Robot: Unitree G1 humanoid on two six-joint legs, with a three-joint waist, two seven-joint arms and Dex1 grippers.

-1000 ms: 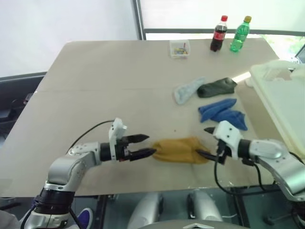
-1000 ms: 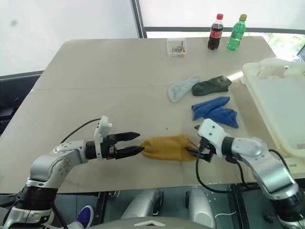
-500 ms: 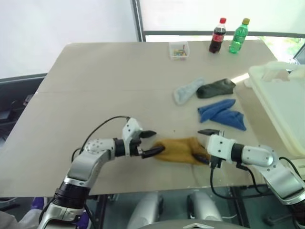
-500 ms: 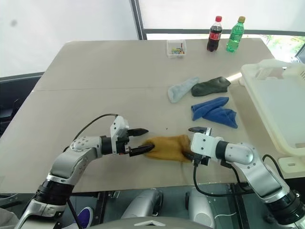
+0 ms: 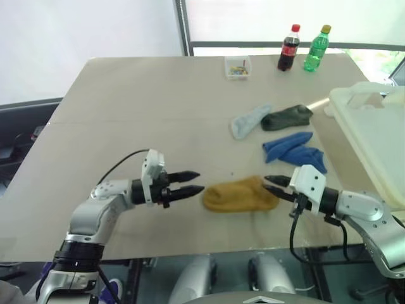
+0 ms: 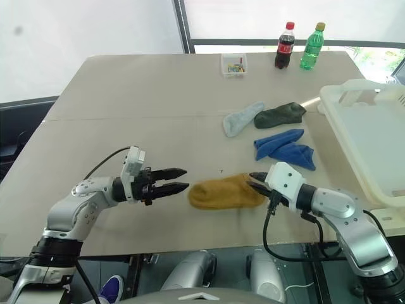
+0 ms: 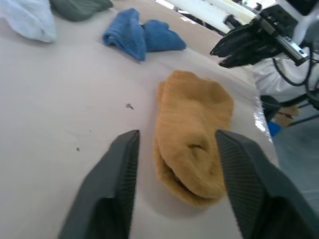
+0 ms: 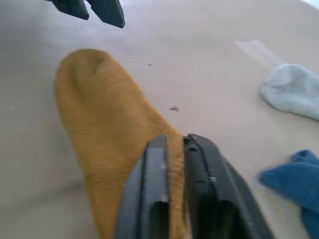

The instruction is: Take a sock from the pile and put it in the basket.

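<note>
A mustard-yellow sock (image 5: 240,196) lies flat on the table near the front edge, apart from the rest of the pile (image 5: 285,136): a pale blue-grey sock (image 5: 250,120), a dark grey-green sock (image 5: 288,117) and a royal blue one (image 5: 294,151). My left gripper (image 5: 200,181) is open and points at the yellow sock's left end, a little short of it. My right gripper (image 5: 268,183) is nearly shut at the sock's right end. The off-white basket (image 5: 373,126) stands at the table's right side.
A small clear box (image 5: 238,66) with bits inside, a cola bottle (image 5: 289,47) and a green bottle (image 5: 317,48) stand at the table's far edge. The table's front edge runs just below both grippers.
Both grippers, which reached around the yellow sock's two ends half a second ago, have risen a little. The right gripper has nearly shut and the left one has narrowed. The sock stays on the table.
</note>
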